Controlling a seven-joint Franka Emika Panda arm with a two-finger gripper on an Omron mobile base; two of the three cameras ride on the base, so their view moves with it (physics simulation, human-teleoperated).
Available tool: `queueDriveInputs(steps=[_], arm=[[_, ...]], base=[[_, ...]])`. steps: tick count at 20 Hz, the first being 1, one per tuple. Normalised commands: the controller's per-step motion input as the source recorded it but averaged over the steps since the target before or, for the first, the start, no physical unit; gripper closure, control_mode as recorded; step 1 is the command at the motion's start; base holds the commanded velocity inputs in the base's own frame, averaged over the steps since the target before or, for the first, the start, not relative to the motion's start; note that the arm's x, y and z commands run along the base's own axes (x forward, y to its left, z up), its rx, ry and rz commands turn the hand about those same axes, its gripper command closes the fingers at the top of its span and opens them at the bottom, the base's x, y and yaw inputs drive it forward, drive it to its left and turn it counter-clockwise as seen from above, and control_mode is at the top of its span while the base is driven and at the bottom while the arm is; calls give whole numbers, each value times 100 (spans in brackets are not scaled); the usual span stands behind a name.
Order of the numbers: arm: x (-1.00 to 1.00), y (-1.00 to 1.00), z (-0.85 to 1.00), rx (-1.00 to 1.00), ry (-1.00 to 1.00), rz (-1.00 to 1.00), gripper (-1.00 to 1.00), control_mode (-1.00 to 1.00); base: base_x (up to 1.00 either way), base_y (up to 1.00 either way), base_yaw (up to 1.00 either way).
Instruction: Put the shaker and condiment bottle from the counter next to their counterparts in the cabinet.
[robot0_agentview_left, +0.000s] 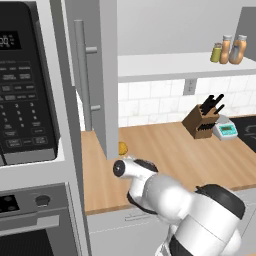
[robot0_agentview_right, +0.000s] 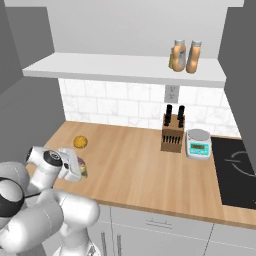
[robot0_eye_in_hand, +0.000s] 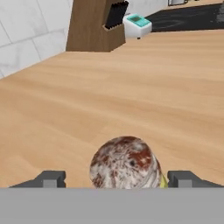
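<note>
The tool (robot0_eye_in_hand: 118, 180) sits low over the wooden desk (robot0_agentview_right: 145, 160) near its front left corner, with the shaker (robot0_eye_in_hand: 126, 164) between its two dark fingertips (robot0_eye_in_hand: 51, 178). In the hand view the shaker's mottled grey-brown cap faces the camera and a sliver of yellow-green body shows at its right side. The fingertips stand on either side of the cap with a clear gap only on the left side, so I cannot tell whether they grip the shaker or only bracket it. In the right base view the shaker (robot0_agentview_right: 80, 169) shows as a yellow-green patch just past the white hand, close to the desk's left front edge.

A small orange-yellow round thing (robot0_agentview_right: 80, 142) lies on the desk near its left edge, behind the hand and apart from it.

On the white shelf (robot0_agentview_right: 120, 67) of the cabinet (robot0_agentview_left: 95, 75), toward its right end, three items stand together: a yellow-green shaker twin (robot0_agentview_left: 216, 52) and two orange bottles (robot0_agentview_left: 238, 49) with light caps, close beside one another. The cabinet door hangs open, its long bar handle (robot0_agentview_left: 82, 75) visible in the left base view.

A wooden knife block (robot0_agentview_right: 173, 133) stands at the back of the desk near the tiled wall, with a white kitchen scale (robot0_agentview_right: 198, 144) just beside it on the right. A black cooktop (robot0_agentview_right: 239, 172) occupies the desk's right end. A black microwave (robot0_agentview_left: 25, 85) is at the far left.
</note>
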Motion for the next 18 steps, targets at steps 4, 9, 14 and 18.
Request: queueDriveInputs(steps=[4,9,14,18], arm=[[13,-12,-36,1,8,0,100,-100],[4,-35,-6,2,-6,0,100,-100],[3,-52,22,5,-18,0,100,-100],[1,-65,10,5,-6,3,100,-100]], base=[[0,0,0],[0,0,0],[0,0,0],[0,0,0]])
